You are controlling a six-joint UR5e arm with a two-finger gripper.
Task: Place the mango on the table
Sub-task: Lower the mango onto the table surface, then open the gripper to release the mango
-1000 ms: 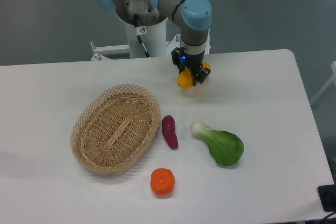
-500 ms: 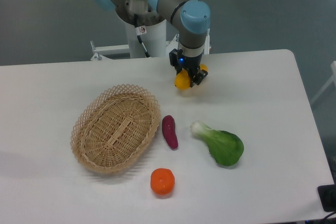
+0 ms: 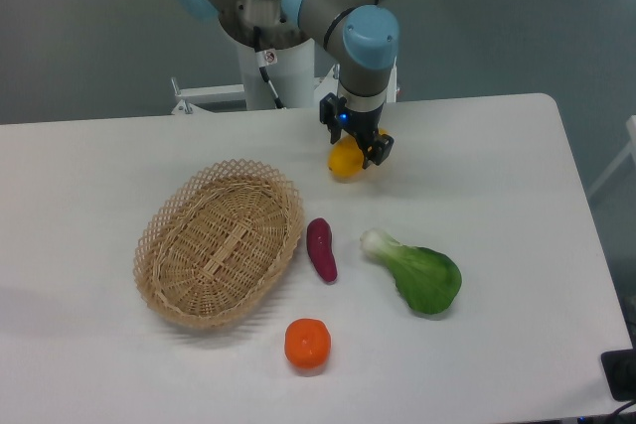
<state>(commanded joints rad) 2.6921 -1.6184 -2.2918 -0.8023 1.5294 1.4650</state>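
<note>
Mango [image 3: 344,162] sits between the end effector's opened fingers near the table's [image 3: 517,206] far edge, bare surface rightward.

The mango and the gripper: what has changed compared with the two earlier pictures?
The gripper moved slightly left and toward the table, carrying the mango, which seems to sit lower between the fingers now; the fingers have opened and released it. The basket, sweet potato, bok choy and orange fruit stayed in place.
</note>
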